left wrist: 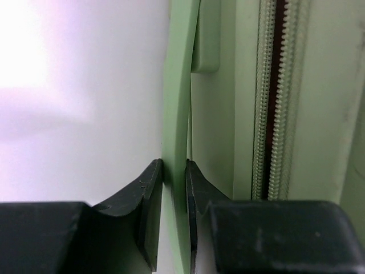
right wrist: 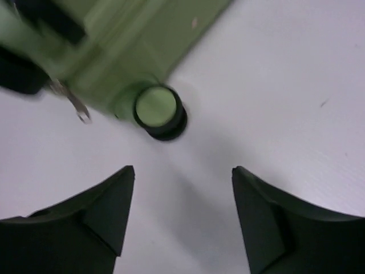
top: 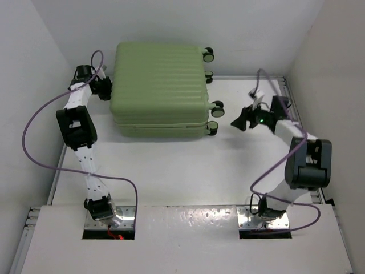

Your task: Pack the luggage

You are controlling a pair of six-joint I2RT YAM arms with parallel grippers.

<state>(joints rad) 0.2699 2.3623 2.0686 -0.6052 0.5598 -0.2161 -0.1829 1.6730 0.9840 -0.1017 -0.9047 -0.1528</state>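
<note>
Holding: the left gripper (left wrist: 174, 168) is clamped on the thin green side handle (left wrist: 178, 85) of the luggage (top: 159, 85), one pad pressed flat on each face of the band.
Right tool: the right gripper (right wrist: 182, 177) has its fingers apart with nothing between them. It hovers over bare worktop (top: 171, 171) just short of a corner wheel (right wrist: 158, 108).
Luggage place: it lies flat with the shells together, at the far left corner of the worktop, wheels facing the right edge.
Closure: in the left wrist view the zip (left wrist: 268, 97) shows a dark gap between its rows of teeth, so that stretch looks undone. A metal zip pull (right wrist: 77, 105) hangs beside the wheel corner.
Handling: the ribbed shell looks stiff and smooth, probably slippery under the pads. The case is bulky, so sliding seems safer than lifting.
Handle: the band bows in the grip, so it will likely give before the case moves.
Where to hold: the side handle for steadying, and the zip pull for closing. The shell faces are too broad for the jaws.
Tight sides: the left and far walls stand close to the case, with little room there.
Open room: the near half and the right side of the worktop are free for the right arm to travel.
</note>
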